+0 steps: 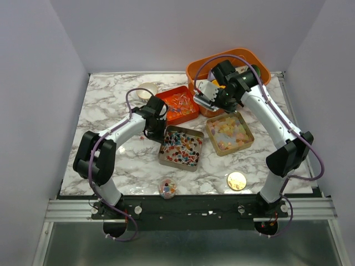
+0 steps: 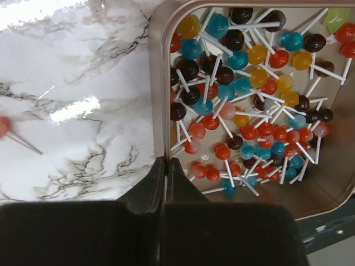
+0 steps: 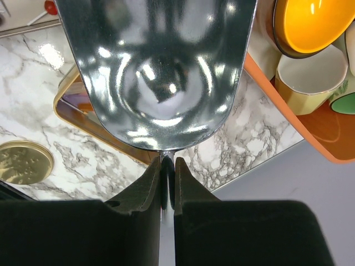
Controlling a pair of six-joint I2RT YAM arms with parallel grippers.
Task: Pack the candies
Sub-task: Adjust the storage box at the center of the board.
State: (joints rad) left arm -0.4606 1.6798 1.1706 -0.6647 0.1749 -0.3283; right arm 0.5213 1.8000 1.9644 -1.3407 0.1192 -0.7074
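At the near edge of the table [image 1: 133,177], a small round pot [image 1: 160,189] holds just a few candies [image 1: 168,188]. Its likely lid, a gold disc [image 1: 237,180], lies well apart, so packing looks early: approx. one first portion in, nothing sealed.

Most stock still sits in the supply trays. Lollipops [image 1: 180,145] fill one square tin [image 1: 177,167], pastel gummies [image 1: 229,132] a second tin [image 1: 237,149], and more sweets a red tray [image 1: 192,100]. A stray lollipop [image 2: 3,126] lies on the bare marble.

Right jaws are clamped on the thin handle of a metal scoop [image 3: 161,72], its bowl empty, held near the gummy tin's far corner. Left jaws are pressed together w/ no gap, right at the lollipop tin's left rim; whether they pinch it can't be told.

The table is glossy white-grey marble w/ glare patches. Plain pale walls stand on three sides, and an orange basket [image 3: 319,124] of cups sits at the back.
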